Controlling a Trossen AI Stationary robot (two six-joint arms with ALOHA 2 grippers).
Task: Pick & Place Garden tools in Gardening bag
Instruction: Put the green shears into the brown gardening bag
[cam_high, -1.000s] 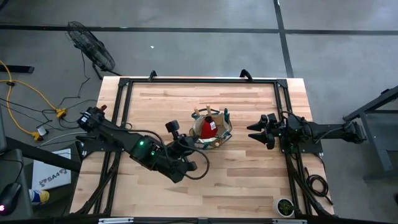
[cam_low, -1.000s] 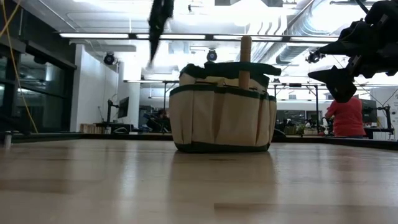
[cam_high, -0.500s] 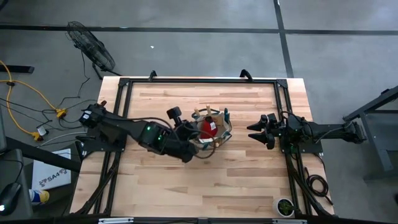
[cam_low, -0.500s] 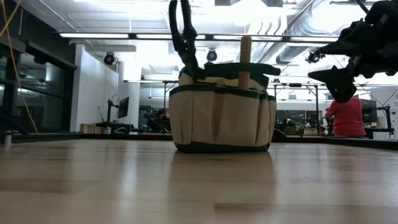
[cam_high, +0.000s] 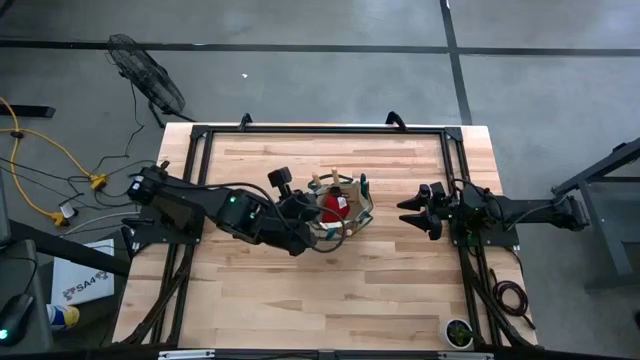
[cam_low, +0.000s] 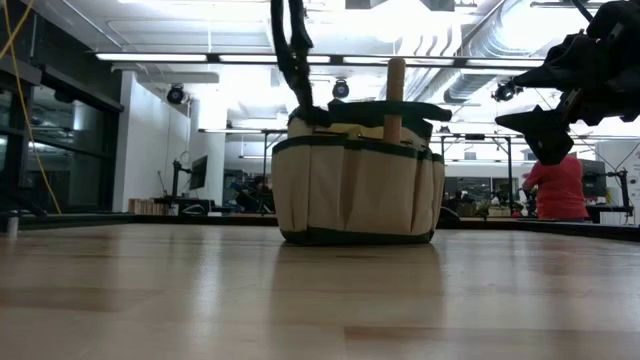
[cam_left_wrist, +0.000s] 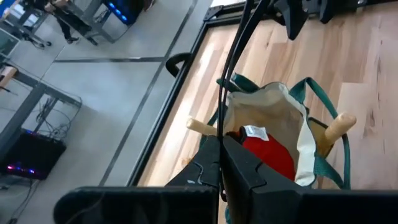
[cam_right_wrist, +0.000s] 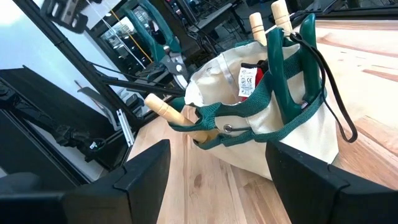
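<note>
The tan gardening bag (cam_high: 362, 200) with green trim stands upright mid-table, also in the low view (cam_low: 355, 190). Inside lie a red glove-like item (cam_left_wrist: 267, 152) and tools whose wooden handles (cam_low: 395, 95) stick up past the rim. My left gripper (cam_left_wrist: 220, 163) hovers over the bag's left rim, shut on dark pruning shears (cam_low: 292, 50). The shears hang upright, their narrow lower end at the rim. My right gripper (cam_high: 408, 212) waits open, level, to the bag's right (cam_right_wrist: 217, 180). My left gripper pinches the pruning shears between its shut fingers (cam_left_wrist: 249, 177). They show as a thin dark strip (cam_left_wrist: 231, 81) running out from the fingertips; which part is held I cannot tell. The shears hang clear of the table, their lower end (cam_low: 306, 104) at the bag's rim.
Black frame rails (cam_high: 200, 200) run along the table's edges. A small pot (cam_high: 459, 332) sits at the near right corner. Bare wood lies on the near side of the bag. A person in red (cam_low: 558, 188) stands in the room behind.
My left gripper has carried the shears a short way toward the far edge, up to the bag's left rim, staying shut. In the low view the shears have shifted across to the bag and turned about their length, their lower end now at the rim.
</note>
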